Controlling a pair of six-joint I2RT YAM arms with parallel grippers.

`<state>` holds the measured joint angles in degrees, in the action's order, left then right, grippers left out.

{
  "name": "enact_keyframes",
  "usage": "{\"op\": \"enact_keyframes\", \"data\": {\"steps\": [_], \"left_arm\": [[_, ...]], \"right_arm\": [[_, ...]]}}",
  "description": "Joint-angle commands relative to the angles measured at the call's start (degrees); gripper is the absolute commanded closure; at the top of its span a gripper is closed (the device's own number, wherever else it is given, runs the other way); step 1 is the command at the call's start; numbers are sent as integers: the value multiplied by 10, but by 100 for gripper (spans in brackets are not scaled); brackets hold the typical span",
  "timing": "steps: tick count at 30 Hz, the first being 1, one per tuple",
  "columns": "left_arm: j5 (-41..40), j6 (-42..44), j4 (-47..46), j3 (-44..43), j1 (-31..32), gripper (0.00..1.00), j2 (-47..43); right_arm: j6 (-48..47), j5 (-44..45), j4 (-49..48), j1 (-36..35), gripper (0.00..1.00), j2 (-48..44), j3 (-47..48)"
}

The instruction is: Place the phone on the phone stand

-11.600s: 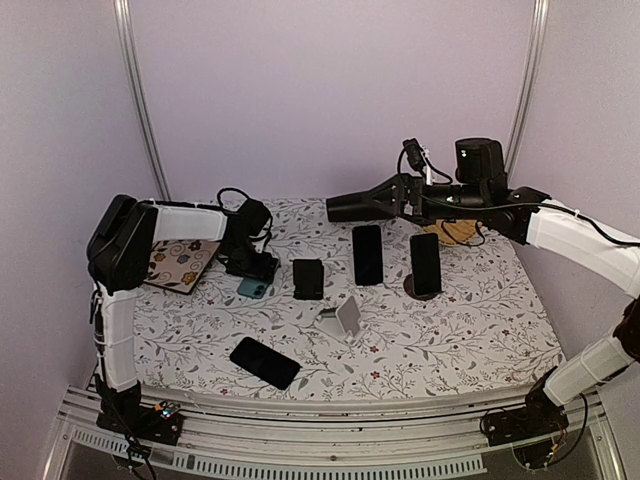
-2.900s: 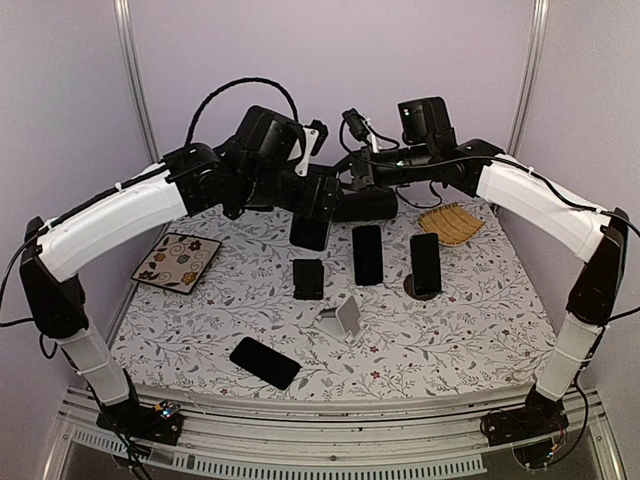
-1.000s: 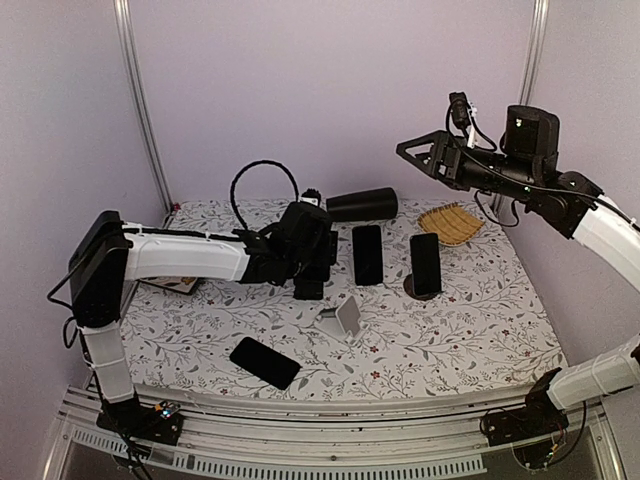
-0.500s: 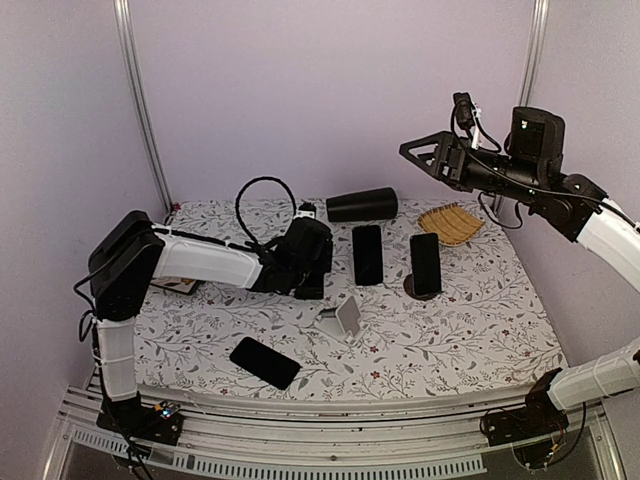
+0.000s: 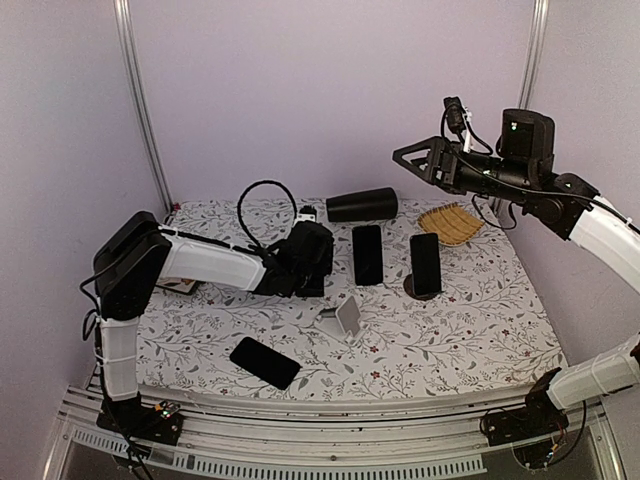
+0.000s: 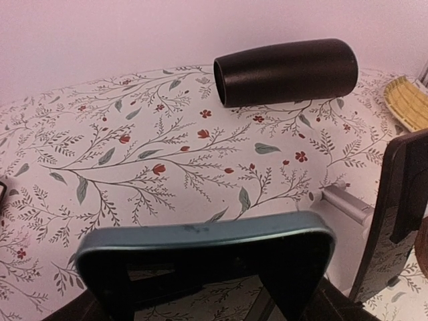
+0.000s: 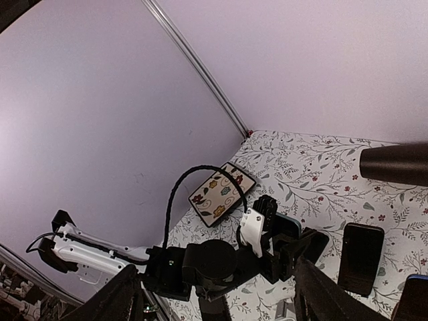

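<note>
Lilac walls close in a table (image 5: 480, 330) covered with a flowered cloth. Nearest me, a black phone (image 5: 265, 362) lies flat by itself. Just past it, a touch to the right, sits the small white phone stand (image 5: 343, 318) with nothing on it. Behind that, the left gripper (image 5: 312, 268) is low over the cloth. Its claw is spread wide and, as far as I can judge, clamped across the width of the teal-edged phone (image 6: 204, 235), which tilts up off the table. So the task's phone is in that claw, near the stand but not on it. Another dark phone (image 5: 309, 290) peeks out right under the gripper. Farther back stand a long phone (image 5: 367, 254) and, to its right, one on a round foot (image 5: 425, 263). A black cylinder (image 5: 361, 205) on its side and a wicker tray (image 5: 447, 222) lie by the back wall. The right gripper (image 5: 408, 160) hangs high over the far right, claw wide and empty.

What worries me is the hold, which is only on two smooth edges, so a quick swing could let the phone slide. The stand also looks light, and a low approach might shove or tip it. If the phone misses the stand's lip, it would skate off onto the cloth.
</note>
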<state>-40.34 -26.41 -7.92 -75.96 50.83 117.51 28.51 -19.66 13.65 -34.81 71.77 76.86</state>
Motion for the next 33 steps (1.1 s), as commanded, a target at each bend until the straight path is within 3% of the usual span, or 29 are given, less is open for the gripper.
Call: {"op": "enact_keyframes", "data": {"steps": [1,16,29,33], "left_arm": [[-9,-10,-26,2,-4,46,10],[-6,-19,-29,12,-3,11,6],[-5,-19,-23,23,-1,14,-9],[0,-18,-19,29,-1,7,-22]], "right_arm": [[-6,-11,-12,3,21,5,15],[-5,-18,-9,3,21,7,15],[-9,-21,-4,2,21,2,7],[-12,-22,9,2,20,1,8]]}}
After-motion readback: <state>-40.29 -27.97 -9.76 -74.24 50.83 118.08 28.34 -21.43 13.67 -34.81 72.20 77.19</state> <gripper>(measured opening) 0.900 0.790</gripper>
